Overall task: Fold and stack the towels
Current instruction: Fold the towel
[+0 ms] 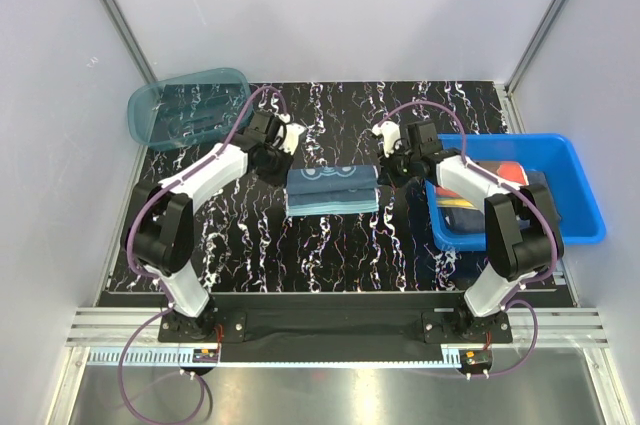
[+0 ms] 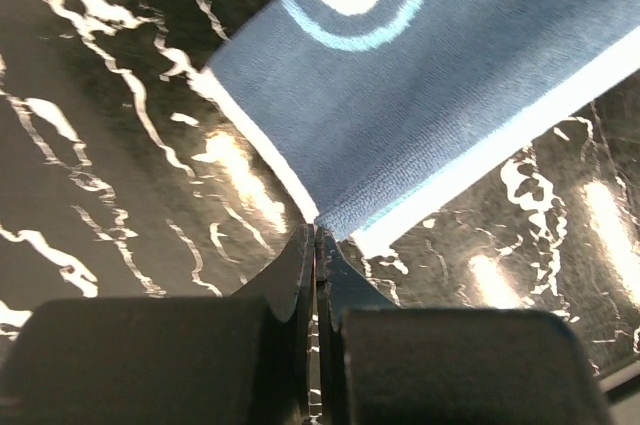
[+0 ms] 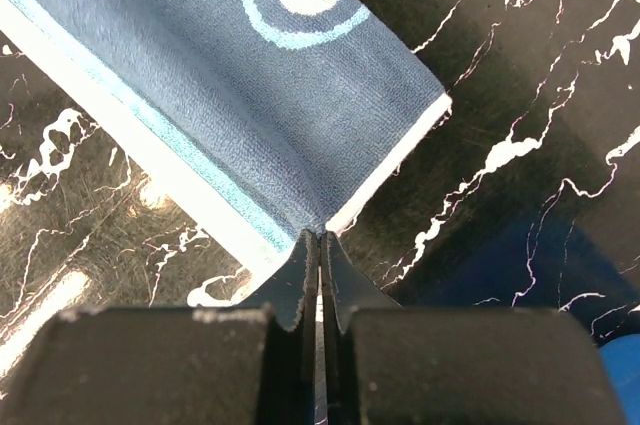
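Note:
A dark grey-blue towel point(image 1: 332, 190) with light teal print and white edging lies folded on the black marbled table, between the two arms. My left gripper point(image 1: 281, 158) is shut on the left end of its upper layer's near edge; in the left wrist view the towel point(image 2: 430, 95) runs up from the closed gripper tips point(image 2: 316, 231). My right gripper point(image 1: 390, 167) is shut on the right end of its upper layer's near edge; in the right wrist view the towel point(image 3: 230, 95) meets the closed gripper tips point(image 3: 321, 235). More towels, orange-red point(image 1: 506, 171) and yellow point(image 1: 457, 205), lie in the bin.
A rigid blue plastic bin point(image 1: 585, 200) stands at the right, beside the right arm. A teal translucent plastic container point(image 1: 190, 107) sits at the back left. White walls enclose the table on three sides.

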